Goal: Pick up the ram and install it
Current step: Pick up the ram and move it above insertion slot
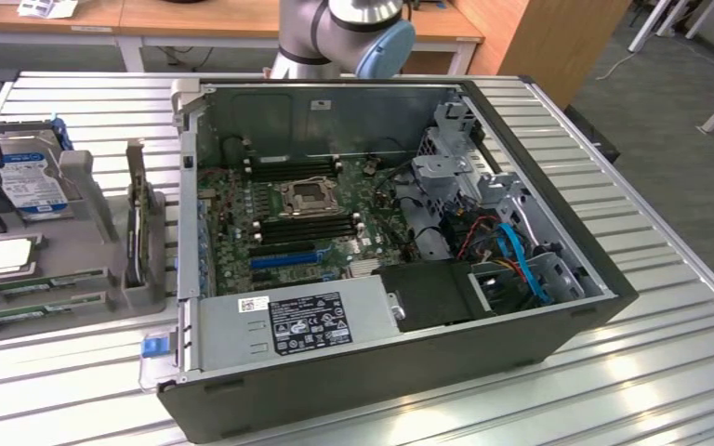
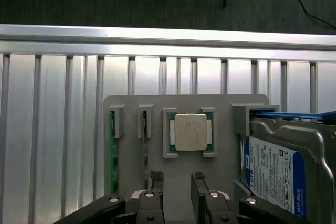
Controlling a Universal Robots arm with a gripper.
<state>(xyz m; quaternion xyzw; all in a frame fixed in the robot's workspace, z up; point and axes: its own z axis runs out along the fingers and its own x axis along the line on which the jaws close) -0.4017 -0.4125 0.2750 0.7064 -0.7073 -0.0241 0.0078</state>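
Spanning both views is the slatted metal table point(image 1: 654, 279), and on it lies an open computer case point(image 1: 394, 372) with its motherboard point(image 1: 295, 214) exposed. The case's power supply point(image 1: 295, 325) carries a white and a black label, the print too fine to read. The robot arm point(image 1: 345, 37) rises behind the case. At the exterior view's left, apart from the case, stands a grey parts holder point(image 2: 184, 103). At one end of it sits a silver hard drive point(image 2: 283, 177) whose blue-and-white label bears what looks like a WD mark; the rest of its text is unclear. The gripper point(image 2: 177, 182) hangs over the holder's edge with its jaws spread apart and nothing between them. The ram point(image 2: 112, 153) is a thin green stick standing on edge in the holder's outermost slot, its long axis parallel to the table's slats and pointing straight away from the gripper. A second green stick point(image 2: 144, 148) stands in the next slot, parallel to the first and just beside one fingertip. Between these slots and the drive, a square silver processor point(image 2: 190, 132) lies flat in its nest, its surface markings illegible.
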